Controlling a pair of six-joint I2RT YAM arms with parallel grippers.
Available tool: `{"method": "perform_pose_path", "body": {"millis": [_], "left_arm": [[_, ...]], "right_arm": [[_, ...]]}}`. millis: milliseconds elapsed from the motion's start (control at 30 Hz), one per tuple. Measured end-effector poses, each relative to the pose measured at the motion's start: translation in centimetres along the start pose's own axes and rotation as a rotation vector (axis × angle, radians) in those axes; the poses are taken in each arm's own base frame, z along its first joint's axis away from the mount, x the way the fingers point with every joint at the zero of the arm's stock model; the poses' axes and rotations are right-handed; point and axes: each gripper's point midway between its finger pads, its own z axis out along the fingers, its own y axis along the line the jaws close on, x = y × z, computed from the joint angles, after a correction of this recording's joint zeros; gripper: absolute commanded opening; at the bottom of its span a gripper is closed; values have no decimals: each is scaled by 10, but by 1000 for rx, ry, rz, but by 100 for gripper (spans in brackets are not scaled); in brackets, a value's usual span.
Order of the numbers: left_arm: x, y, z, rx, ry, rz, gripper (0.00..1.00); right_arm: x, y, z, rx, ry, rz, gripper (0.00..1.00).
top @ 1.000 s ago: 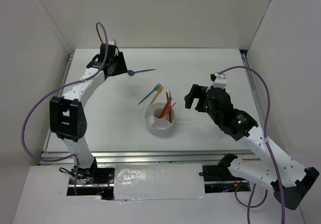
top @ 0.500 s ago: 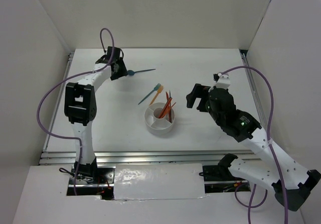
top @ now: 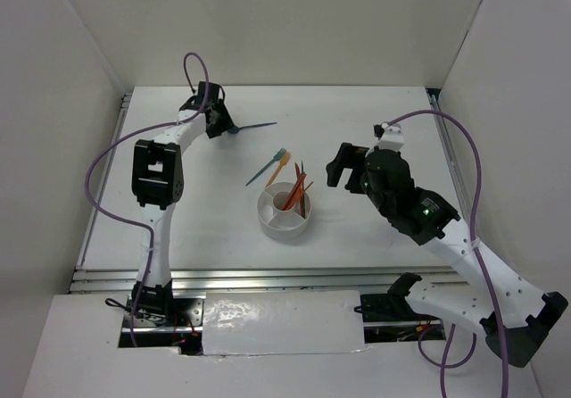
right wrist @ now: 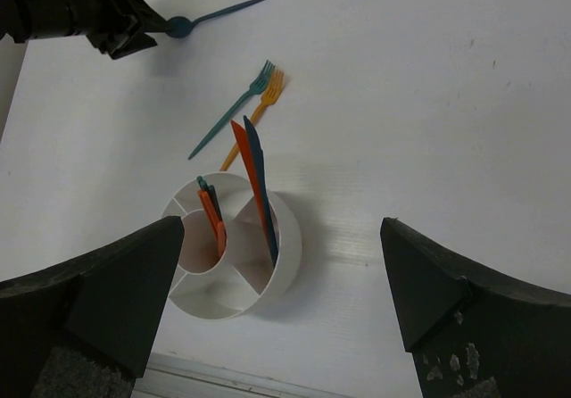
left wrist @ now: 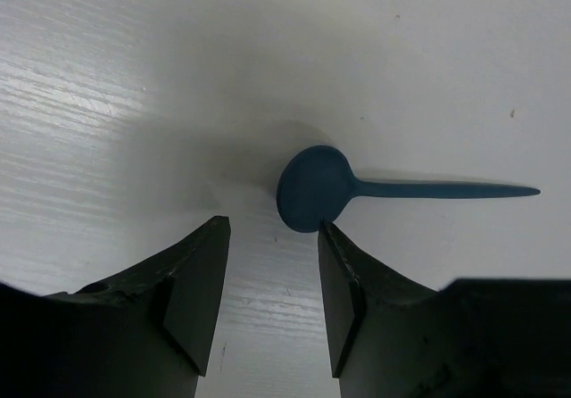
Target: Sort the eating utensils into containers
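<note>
The white surface (top: 375, 112) bears a blue plastic spoon (top: 250, 128) upper left, with a teal fork (top: 265, 169), orange fork (top: 277, 166) and round white holder (top: 284, 229) at centre.

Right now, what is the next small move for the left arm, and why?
Probably ease the left gripper forward and a little toward the handle side, then close. Its jaws are open and hold nothing. The blue spoon lies flat on the table, with its bowl just ahead of the fingers and off toward one of them, not yet between them.
</note>
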Motion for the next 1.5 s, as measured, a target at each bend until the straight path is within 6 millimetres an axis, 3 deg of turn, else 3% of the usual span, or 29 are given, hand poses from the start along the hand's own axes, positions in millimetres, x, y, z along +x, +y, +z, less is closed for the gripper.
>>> {"method": "perform_pose_path", "body": {"millis": [100, 433, 533, 567, 633, 867, 1000, 1033, 1200, 1333, 1500], "left_arm": [[0, 1, 1, 3, 2, -5, 44], [-6, 1, 9, 21, -4, -11, 44], [-3, 0, 11, 32, 8, -11, 40], [-3, -1, 12, 38, 9, -11, 33], [-2, -3, 13, 49, 10, -12, 30], [3, -8, 21, 73, 16, -8, 29], [2, -14, 21, 93, 15, -11, 12], [1, -16, 20, 99, 13, -13, 3], [-4, -18, 16, 103, 2, 1, 0], [-16, -13, -6, 72, -32, 48, 0], [-54, -15, -80, 44, -123, 133, 0]], "right_arm": [[5, 0, 4, 8, 16, -9, 100], [5, 2, 5, 8, 24, -13, 100], [4, 2, 4, 7, 24, -12, 100], [4, 2, 4, 6, 24, -12, 100], [5, 2, 4, 6, 25, -12, 100], [5, 3, 4, 0, 28, -12, 100], [6, 4, 4, -6, 32, -13, 100], [6, 4, 4, -6, 33, -13, 100], [6, 4, 4, -7, 34, -13, 100], [6, 4, 2, -13, 33, -11, 100], [8, 2, -1, -18, 29, -8, 100]]}}
